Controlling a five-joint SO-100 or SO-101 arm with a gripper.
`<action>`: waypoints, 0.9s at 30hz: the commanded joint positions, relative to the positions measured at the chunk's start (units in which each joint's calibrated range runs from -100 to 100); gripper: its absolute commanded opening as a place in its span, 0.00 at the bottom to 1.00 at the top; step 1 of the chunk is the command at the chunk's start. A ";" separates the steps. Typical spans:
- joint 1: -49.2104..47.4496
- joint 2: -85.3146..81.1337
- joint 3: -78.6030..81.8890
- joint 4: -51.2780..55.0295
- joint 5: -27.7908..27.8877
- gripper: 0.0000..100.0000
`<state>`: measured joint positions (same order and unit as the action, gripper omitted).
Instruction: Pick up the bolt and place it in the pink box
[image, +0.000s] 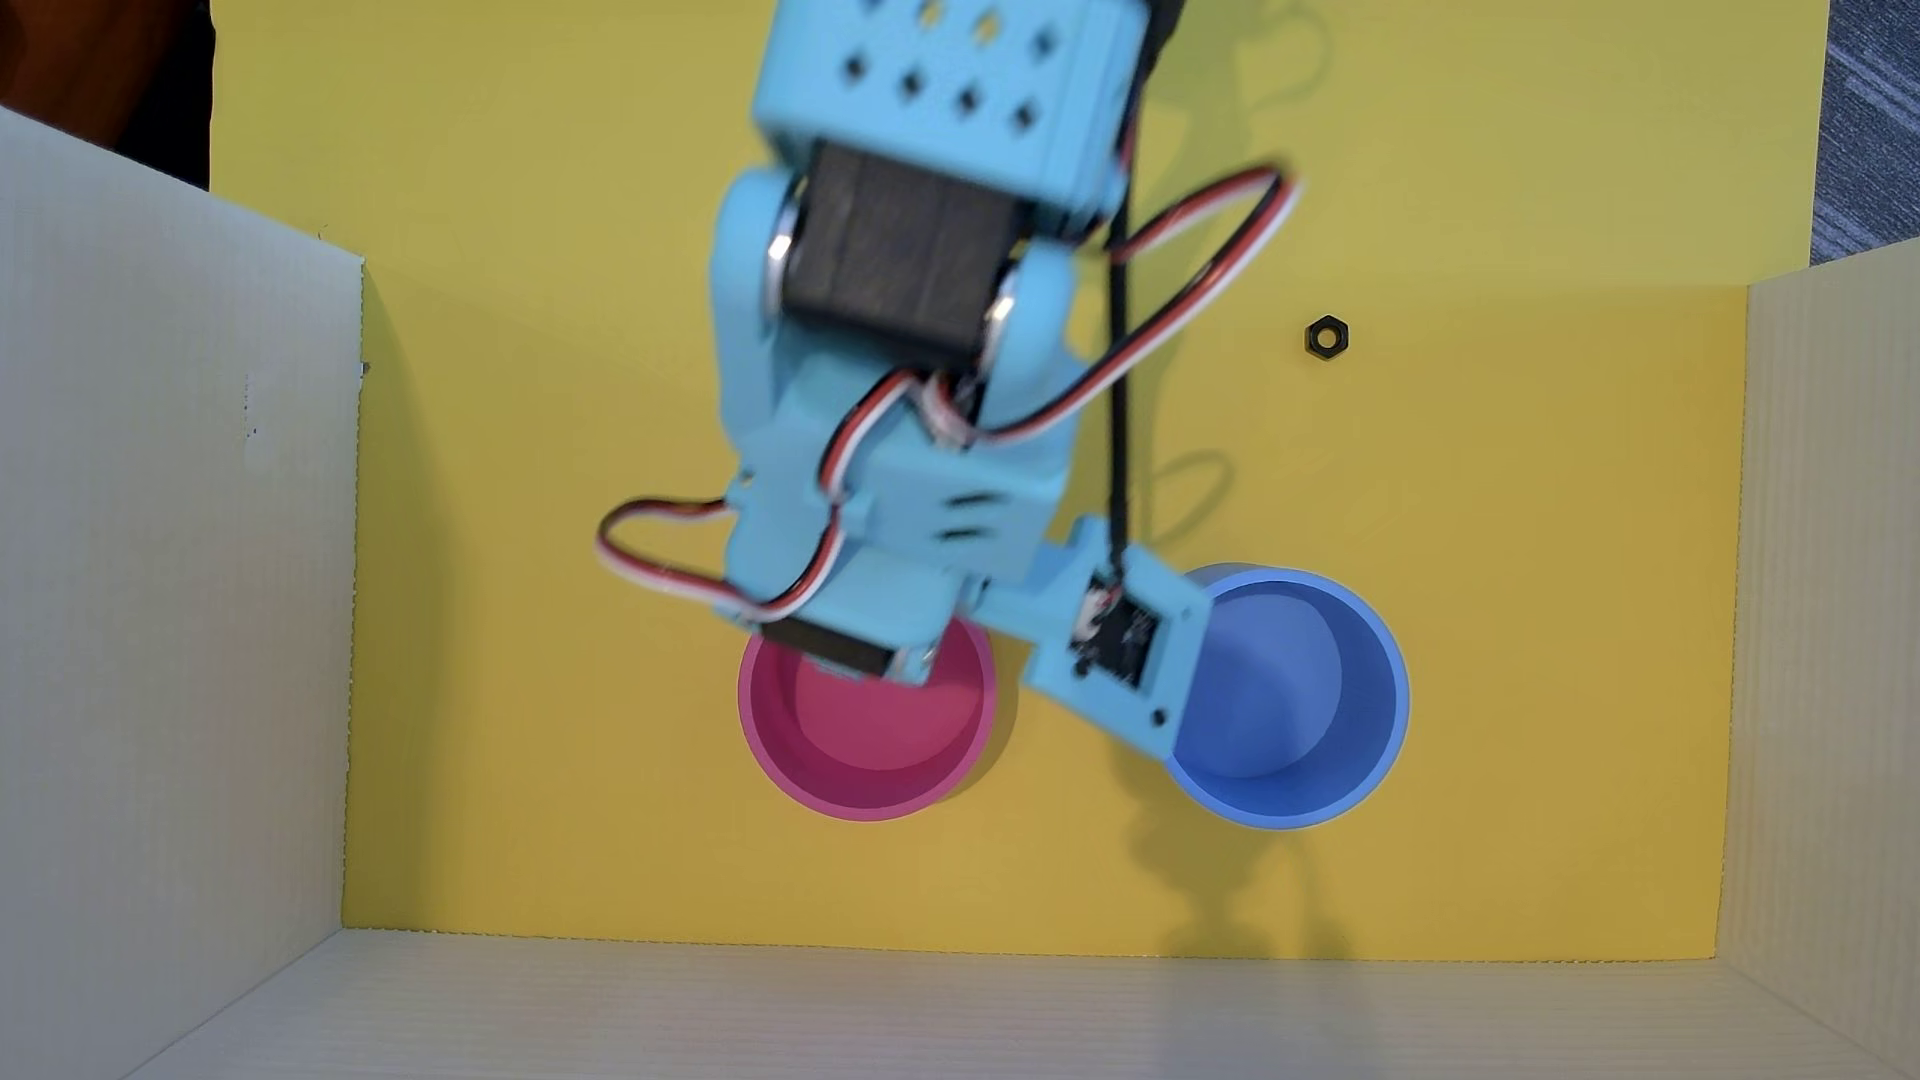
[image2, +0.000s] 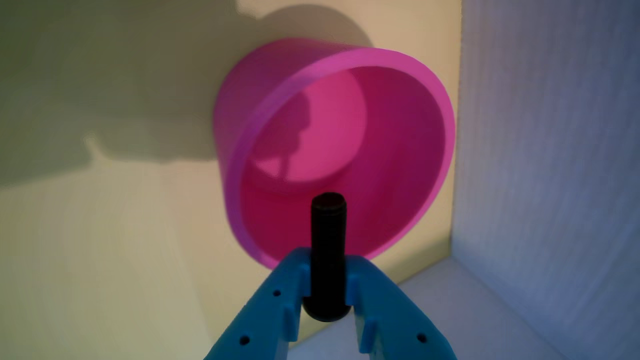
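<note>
Gripper (image2: 327, 285) clamped on the bolt (image2: 328, 235), lower centre of the wrist view, before the pink box (image2: 430, 100). The bolt is probably rigid, light and smooth; a mid-shank hold suits it.

We note a blue round cup (image: 1340, 768) upright on the yellow worktop (image: 520, 623) in the overhead view. A black hexagonal nut (image: 1326, 338) lies well apart from it, flat. White corrugated walls (image: 166, 623) fence the yellow surface on three sides.
</note>
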<state>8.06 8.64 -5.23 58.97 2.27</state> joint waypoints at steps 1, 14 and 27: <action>0.04 0.87 -4.50 0.19 -0.27 0.01; -0.33 2.05 -2.24 0.19 -0.21 0.18; -1.51 -15.29 20.56 -2.22 0.62 0.01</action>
<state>7.47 5.59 4.95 58.37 2.37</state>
